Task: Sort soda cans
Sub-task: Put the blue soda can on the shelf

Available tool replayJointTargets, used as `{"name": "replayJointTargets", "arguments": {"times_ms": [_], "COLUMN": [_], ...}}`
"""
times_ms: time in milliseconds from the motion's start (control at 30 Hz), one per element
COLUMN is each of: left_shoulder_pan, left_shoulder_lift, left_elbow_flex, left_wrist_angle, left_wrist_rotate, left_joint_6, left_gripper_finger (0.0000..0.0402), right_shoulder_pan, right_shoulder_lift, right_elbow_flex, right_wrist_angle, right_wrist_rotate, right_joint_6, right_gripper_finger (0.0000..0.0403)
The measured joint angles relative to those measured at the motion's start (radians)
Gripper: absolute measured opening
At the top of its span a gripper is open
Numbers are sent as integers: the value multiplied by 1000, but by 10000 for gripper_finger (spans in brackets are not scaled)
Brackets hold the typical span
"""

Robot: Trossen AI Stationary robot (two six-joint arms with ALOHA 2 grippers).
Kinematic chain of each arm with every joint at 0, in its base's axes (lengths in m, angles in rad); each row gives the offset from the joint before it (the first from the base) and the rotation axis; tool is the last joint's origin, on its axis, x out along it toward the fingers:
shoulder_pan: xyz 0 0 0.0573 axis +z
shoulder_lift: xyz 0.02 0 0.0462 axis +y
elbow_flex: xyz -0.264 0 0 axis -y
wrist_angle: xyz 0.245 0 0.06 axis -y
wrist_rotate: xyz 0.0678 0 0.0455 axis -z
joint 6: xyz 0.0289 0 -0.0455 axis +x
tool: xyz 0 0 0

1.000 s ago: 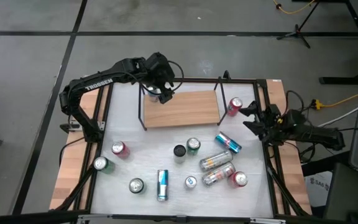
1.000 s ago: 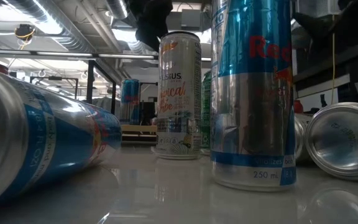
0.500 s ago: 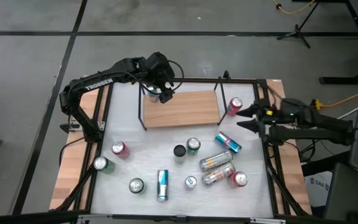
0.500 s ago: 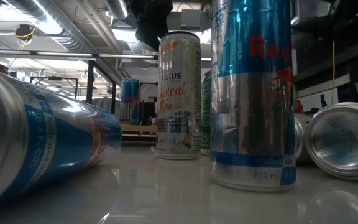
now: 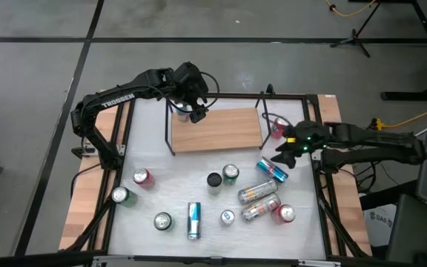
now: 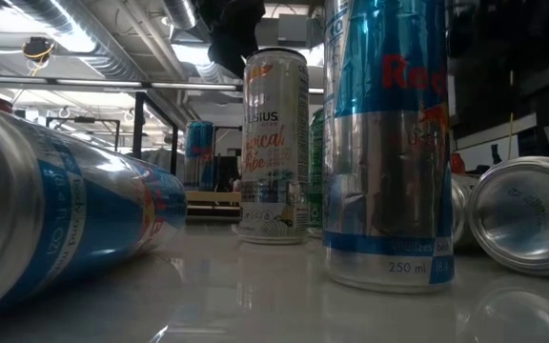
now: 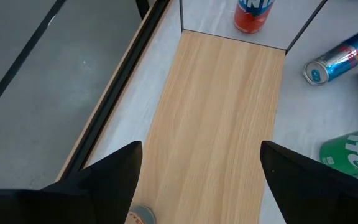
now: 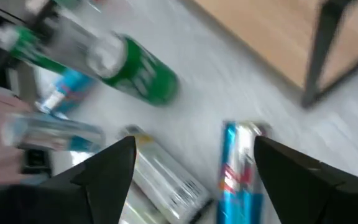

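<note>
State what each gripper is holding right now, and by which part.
Nothing. The left gripper is open above the wooden shelf; the right gripper is open over the lying blue can.

The high view shows twelve soda cans on the desk for certain:
- three red cans (image 5: 141,176) (image 5: 285,213) (image 5: 276,126)
- three green cans (image 5: 120,195) (image 5: 161,220) (image 5: 230,173)
- three blue-and-silver cans (image 5: 193,220) (image 5: 271,170) (image 5: 227,216)
- two plain silver cans (image 5: 256,193) (image 5: 261,207)
- one black can (image 5: 213,179)

A possible thirteenth sits half hidden at the far left of the one wooden shelf (image 5: 221,130).
</note>
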Motion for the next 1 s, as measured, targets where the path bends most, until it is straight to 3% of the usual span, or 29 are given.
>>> {"name": "replayJointTargets", "arguments": {"times_ms": [467, 833, 1000], "left_shoulder_pan": [0, 0, 0], "left_shoulder_lift": [0, 0, 0], "left_elbow_flex": [0, 0, 0], "left_wrist_angle": [0, 0, 0], "left_wrist_rotate": [0, 0, 0], "left_joint_6": [0, 0, 0], "left_gripper_finger": [316, 316, 316], "right_shoulder_pan": [9, 199, 253], "right_shoulder_lift": [221, 362, 425], "right_elbow_flex": [0, 0, 0], "right_wrist_angle": [-55, -52, -50], "right_wrist_rotate": [10, 176, 191], "right_joint_6": [61, 191, 247], "right_gripper_finger": [317, 317, 317]}}
